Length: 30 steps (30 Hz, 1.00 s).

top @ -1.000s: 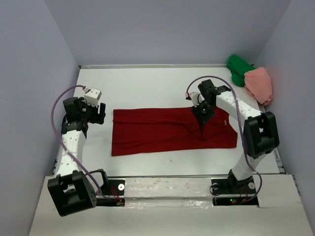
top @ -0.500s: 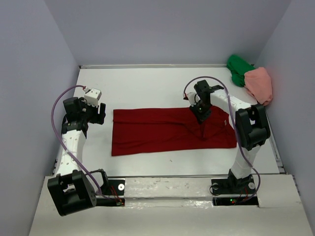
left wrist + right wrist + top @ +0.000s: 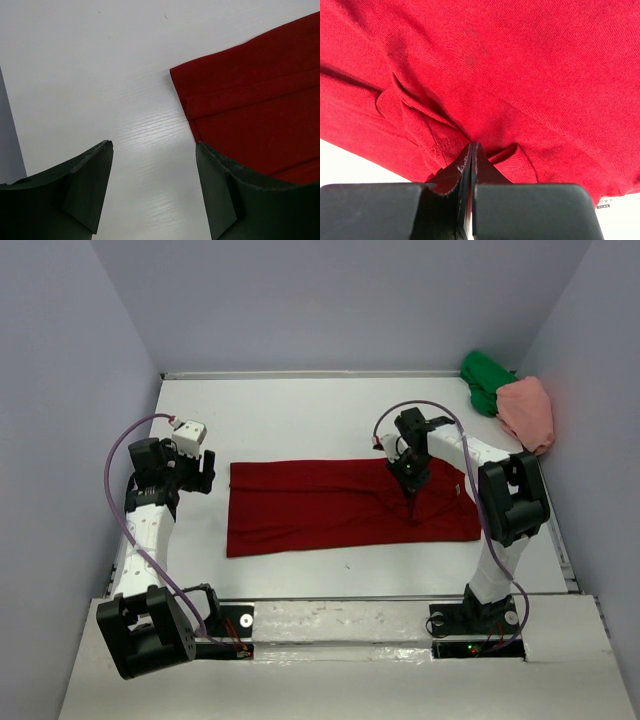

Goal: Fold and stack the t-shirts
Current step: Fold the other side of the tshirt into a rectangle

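a white table (image 3: 300,415) seen from above. at the left, the left gripper (image 3: 154,146) hovers near the far left corner of the dark red t-shirt (image 3: 330,505), fingers spread wide over bare table, holding nothing. the shirt lies flat as a long folded band across the middle. near its right end the right gripper (image 3: 471,147), fingers pressed together, pinches a bunched fold of red cloth. in the far right corner the bright green t-shirt (image 3: 485,380) and salmon pink t-shirt (image 3: 528,410) lie crumpled, touching.
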Each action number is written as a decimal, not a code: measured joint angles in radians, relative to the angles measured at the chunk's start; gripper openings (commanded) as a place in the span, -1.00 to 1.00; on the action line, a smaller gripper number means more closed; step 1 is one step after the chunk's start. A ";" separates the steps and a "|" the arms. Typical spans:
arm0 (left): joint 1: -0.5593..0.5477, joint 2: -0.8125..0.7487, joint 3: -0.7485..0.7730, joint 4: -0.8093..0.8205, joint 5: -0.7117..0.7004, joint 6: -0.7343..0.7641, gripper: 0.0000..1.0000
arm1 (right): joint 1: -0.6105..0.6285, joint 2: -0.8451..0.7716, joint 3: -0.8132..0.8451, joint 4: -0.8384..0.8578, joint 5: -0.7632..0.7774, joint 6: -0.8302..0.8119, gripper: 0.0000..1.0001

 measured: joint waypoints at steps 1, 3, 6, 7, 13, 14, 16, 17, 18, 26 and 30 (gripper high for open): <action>0.000 0.000 0.000 -0.003 0.001 0.000 0.55 | 0.000 0.000 0.000 0.000 0.001 0.000 -1.00; 0.000 0.000 0.000 -0.003 0.002 0.000 0.55 | 0.000 0.000 0.000 -0.003 0.001 0.000 -1.00; 0.000 0.000 0.000 -0.003 0.002 0.000 0.54 | 0.000 0.000 -0.001 -0.009 -0.005 -0.002 -1.00; 0.000 0.000 0.000 -0.003 0.003 0.000 0.55 | 0.000 0.000 -0.002 -0.012 -0.008 -0.003 -1.00; 0.000 0.000 0.000 -0.003 0.007 0.000 0.54 | 0.009 -0.003 -0.023 -0.060 -0.075 -0.016 -1.00; 0.000 0.000 0.000 -0.003 0.009 0.000 0.54 | 0.016 -0.004 -0.026 -0.078 -0.090 -0.019 -1.00; 0.000 0.000 0.000 -0.003 0.010 0.000 0.54 | 0.040 -0.008 -0.035 -0.101 -0.116 -0.022 -1.00; 0.000 0.000 0.000 -0.003 0.011 0.000 0.55 | 0.053 -0.010 -0.039 -0.110 -0.127 -0.023 -1.00; 0.000 0.000 0.000 -0.003 0.011 0.000 0.55 | 0.075 -0.015 -0.043 -0.127 -0.144 -0.023 -1.00; 0.000 0.000 0.000 -0.003 0.014 0.001 0.54 | 0.192 -0.052 -0.054 -0.223 -0.270 -0.031 -1.00; 0.000 0.000 0.000 -0.003 0.014 0.004 0.54 | 0.190 -0.105 -0.054 -0.224 -0.244 -0.024 -0.70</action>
